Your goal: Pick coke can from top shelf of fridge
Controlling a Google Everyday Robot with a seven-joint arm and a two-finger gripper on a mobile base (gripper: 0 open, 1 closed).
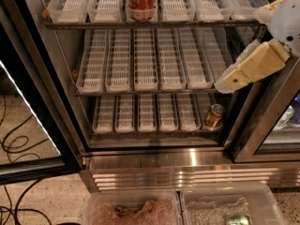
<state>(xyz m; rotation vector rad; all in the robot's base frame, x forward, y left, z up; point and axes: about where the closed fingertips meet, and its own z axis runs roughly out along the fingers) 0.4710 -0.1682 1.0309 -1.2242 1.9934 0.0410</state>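
Looks like the approach step. The coke can (140, 3) sits in a middle lane of the top shelf (93, 25) of the open fridge (154, 161), and the gripper (246, 73) hangs off to the right, lower down, well apart from it. It's wide open. Next move, I'd guess: up and left, lining up on the can.

We are looking into a drinks cooler in what may be a shop or staff pantry.
We are seeing a glass-doored stainless-steel fridge (154, 161), its top shelf (187, 6) of white lane trays bearing a coke can (140, 1), a second cooler (276, 130) beside it, black cables (18, 144) trailing over speckled floor (42, 196), and the robot's claw (234, 78) hanging at upper right.
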